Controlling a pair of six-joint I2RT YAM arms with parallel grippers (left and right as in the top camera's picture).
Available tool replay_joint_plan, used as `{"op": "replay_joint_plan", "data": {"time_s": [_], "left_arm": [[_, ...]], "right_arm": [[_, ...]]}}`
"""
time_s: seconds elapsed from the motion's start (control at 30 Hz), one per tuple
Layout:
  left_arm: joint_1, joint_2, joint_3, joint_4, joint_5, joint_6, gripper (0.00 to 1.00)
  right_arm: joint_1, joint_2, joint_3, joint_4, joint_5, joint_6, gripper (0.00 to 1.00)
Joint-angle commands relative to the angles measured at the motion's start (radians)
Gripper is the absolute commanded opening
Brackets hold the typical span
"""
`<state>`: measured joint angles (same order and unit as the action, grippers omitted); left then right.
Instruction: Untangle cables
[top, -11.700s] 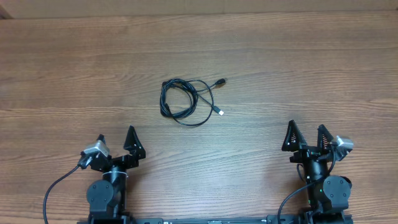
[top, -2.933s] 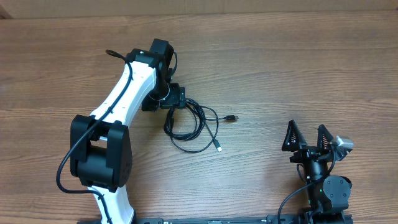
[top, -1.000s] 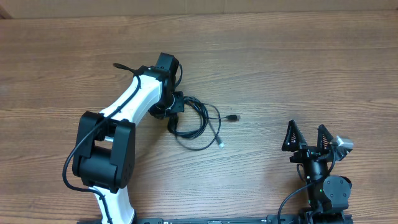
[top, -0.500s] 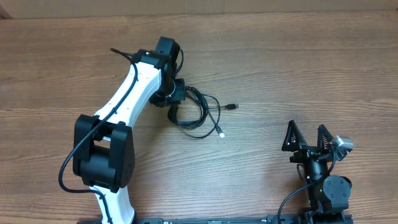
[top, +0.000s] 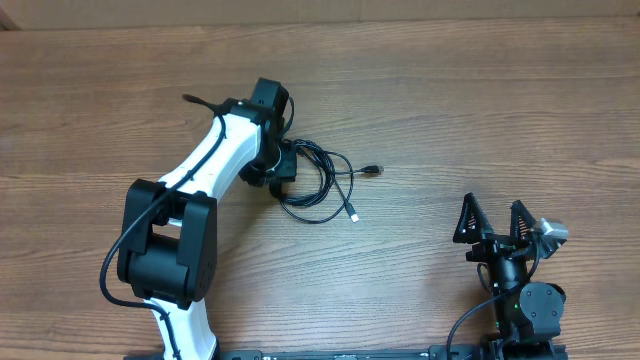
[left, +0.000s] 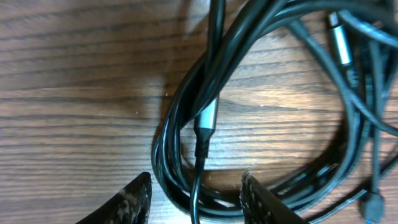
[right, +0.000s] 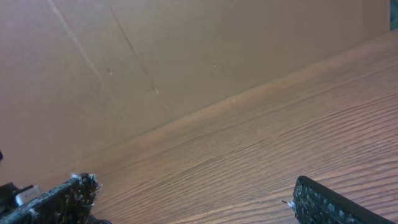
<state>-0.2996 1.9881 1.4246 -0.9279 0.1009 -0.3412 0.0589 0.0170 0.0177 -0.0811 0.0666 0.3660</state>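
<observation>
The cables lie as a tangled black loop on the wooden table, with one plug end pointing right and another pointing toward the front. My left gripper hangs over the loop's left side. In the left wrist view its fingers stand apart on either side of the cables, and wood shows between the strands and each pad. A silver-sleeved connector lies across the bundle. My right gripper rests at the front right, open with nothing in it.
The wooden table stretches around the tangle. A cardboard wall rises behind the table's far edge. The left arm reaches diagonally from its base at the front left.
My left gripper's jaws are closing around the bundle. The tangle shifted slightly toward the front and the gripper toward the back. The right arm stayed still.
</observation>
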Motion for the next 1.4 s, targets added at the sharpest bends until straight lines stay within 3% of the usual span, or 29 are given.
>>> {"op": "replay_joint_plan", "data": {"time_s": [0.0,0.23,0.53,0.7,0.77,0.8,1.13,1.37], "left_arm": [[0.004,0.002,-0.031,0.021,0.002,0.003,0.42],[0.000,0.002,-0.031,0.037,0.076,-0.009,0.25],[-0.041,0.002,-0.101,0.091,-0.033,-0.090,0.27],[-0.046,0.001,-0.105,0.119,-0.030,-0.090,0.16],[-0.046,0.001,-0.092,0.117,-0.029,-0.088,0.04],[-0.046,0.000,-0.082,0.114,-0.029,-0.078,0.04],[-0.049,-0.006,0.150,-0.133,0.015,-0.021,0.04],[-0.065,-0.005,0.129,-0.262,0.137,-0.025,0.04]], "right_arm": [[-0.004,-0.003,-0.009,0.004,-0.001,0.005,1.00],[-0.004,-0.003,-0.009,0.004,-0.001,0.005,1.00],[-0.004,-0.003,-0.009,0.004,-0.001,0.004,1.00],[-0.004,-0.003,-0.009,0.004,-0.001,0.005,1.00],[-0.004,-0.003,-0.009,0.004,-0.001,0.005,1.00],[-0.004,-0.003,-0.009,0.004,-0.001,0.005,1.00],[-0.004,-0.003,-0.009,0.004,-0.001,0.005,1.00],[-0.004,-0.003,-0.009,0.004,-0.001,0.005,1.00]]}}
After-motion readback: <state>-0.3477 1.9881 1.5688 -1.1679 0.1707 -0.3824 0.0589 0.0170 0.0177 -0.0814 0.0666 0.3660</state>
